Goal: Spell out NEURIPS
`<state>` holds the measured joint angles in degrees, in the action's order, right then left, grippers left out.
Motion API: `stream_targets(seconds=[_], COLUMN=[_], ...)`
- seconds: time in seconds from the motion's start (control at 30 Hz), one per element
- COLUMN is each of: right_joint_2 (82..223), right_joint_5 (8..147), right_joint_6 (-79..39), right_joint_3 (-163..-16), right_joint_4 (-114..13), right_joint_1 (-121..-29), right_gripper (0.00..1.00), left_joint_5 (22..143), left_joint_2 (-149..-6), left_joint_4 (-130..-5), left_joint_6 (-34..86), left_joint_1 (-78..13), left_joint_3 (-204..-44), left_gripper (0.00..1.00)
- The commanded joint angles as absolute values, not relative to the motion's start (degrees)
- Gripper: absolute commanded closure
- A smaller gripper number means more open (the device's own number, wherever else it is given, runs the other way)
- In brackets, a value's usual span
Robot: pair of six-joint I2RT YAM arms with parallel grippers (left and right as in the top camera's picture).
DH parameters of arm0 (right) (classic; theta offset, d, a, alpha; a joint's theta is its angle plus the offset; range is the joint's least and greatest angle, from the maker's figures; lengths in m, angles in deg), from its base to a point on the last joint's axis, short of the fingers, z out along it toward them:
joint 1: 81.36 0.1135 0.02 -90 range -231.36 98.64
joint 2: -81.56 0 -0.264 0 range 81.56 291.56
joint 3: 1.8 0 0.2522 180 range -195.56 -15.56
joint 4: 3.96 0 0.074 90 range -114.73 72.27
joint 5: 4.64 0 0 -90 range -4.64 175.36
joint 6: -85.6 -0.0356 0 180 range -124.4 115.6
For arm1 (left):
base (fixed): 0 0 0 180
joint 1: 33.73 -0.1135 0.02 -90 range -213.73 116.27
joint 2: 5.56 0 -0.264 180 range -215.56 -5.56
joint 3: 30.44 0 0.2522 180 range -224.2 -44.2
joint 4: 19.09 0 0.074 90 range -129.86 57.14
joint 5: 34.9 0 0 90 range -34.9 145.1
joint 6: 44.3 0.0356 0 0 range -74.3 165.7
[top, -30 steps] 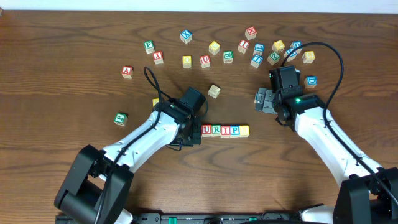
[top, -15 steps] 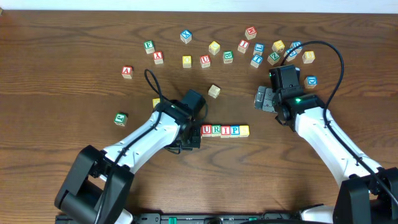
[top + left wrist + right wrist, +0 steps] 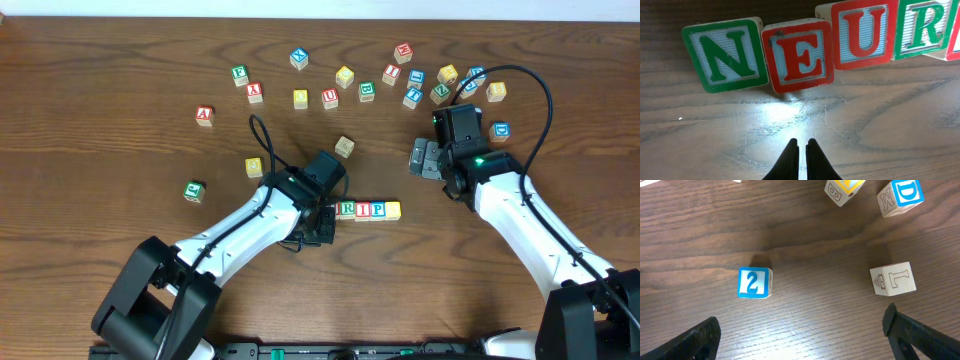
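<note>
In the left wrist view a row of cubes lies just beyond my fingertips: green N [image 3: 725, 55], red E [image 3: 799, 56], red U [image 3: 862, 34] and green R [image 3: 922, 27]. N and E sit a little lower and tilted against U and R. My left gripper [image 3: 802, 142] is shut on nothing, its tips short of E. In the overhead view the left arm covers N, E and U; R [image 3: 347, 209], red I [image 3: 363, 210], blue P [image 3: 378, 210] and yellow S [image 3: 393, 210] show. My right gripper [image 3: 420, 160] hangs open and empty to the row's upper right.
Loose cubes lie across the back of the table [image 3: 100, 60], among them a red A [image 3: 204, 115]. A green cube [image 3: 194, 190], a yellow one [image 3: 254, 167] and a plain one [image 3: 344, 147] lie nearer. Under the right gripper are a blue 2 cube [image 3: 754, 282] and an L cube [image 3: 892, 279].
My left arm has slid to the right along the row and now hides the U from above; the yellow cube at its left is uncovered. The right arm has not moved.
</note>
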<state>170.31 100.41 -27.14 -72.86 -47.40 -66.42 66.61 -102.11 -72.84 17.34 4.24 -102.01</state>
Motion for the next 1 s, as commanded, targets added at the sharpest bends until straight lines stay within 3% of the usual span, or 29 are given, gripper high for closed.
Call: stream_targets(seconds=[0.0,0.97], right_joint_2=[170.51,170.51], right_joint_5=[101.33,101.33], right_joint_6=[-26.37,-26.35], right_joint_3=[-73.91,-73.91], right_joint_4=[-47.29,-47.27], right_joint_1=[-66.7,-66.7], right_gripper=[0.01,0.01], left_joint_5=[66.11,63.42], left_joint_2=[-100.91,-101.87], left_joint_4=[-72.47,-69.83], left_joint_6=[16.88,17.32], left_joint_1=[4.18,4.24], left_joint_3=[-103.1,-103.03], left_gripper=[0.93,0.92])
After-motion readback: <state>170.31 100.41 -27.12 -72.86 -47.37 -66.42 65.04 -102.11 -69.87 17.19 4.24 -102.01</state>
